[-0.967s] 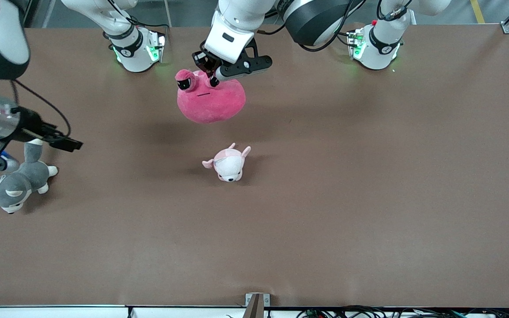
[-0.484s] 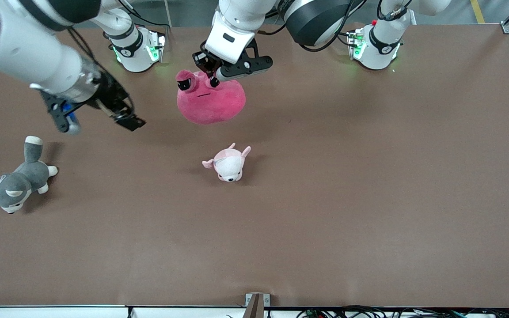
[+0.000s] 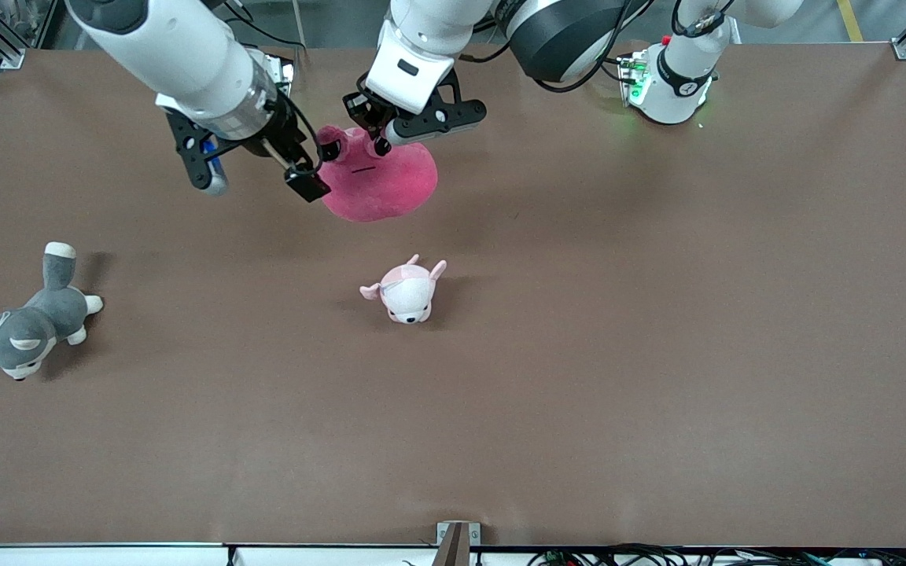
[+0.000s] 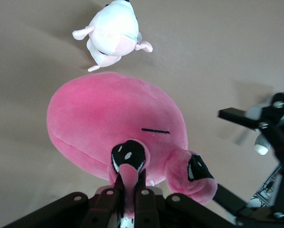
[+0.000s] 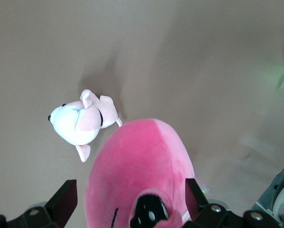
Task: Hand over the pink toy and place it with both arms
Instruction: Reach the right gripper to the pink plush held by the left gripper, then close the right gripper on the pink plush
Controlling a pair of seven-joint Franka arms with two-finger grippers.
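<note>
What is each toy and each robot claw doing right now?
pink toy: hanging above the table, pinched at one eye stalk.
left gripper: shut on the pink toy.
right gripper: open, fingers either side of the pink toy.
small pale plush: resting on the table.
grey husky plush: lying on the table.

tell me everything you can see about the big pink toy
The pink toy is a round, blob-shaped hot-pink plush with a soft fuzzy look, two bulging black eyes with white glints and a thin black line for a mouth. It hangs in the air over the table, clear of the surface. The left gripper is shut on one eye stalk, holding it from above. The right gripper has open fingers on either side of the toy, not yet closed. The small pale pink plush lies apart, nearer the front camera.
</note>
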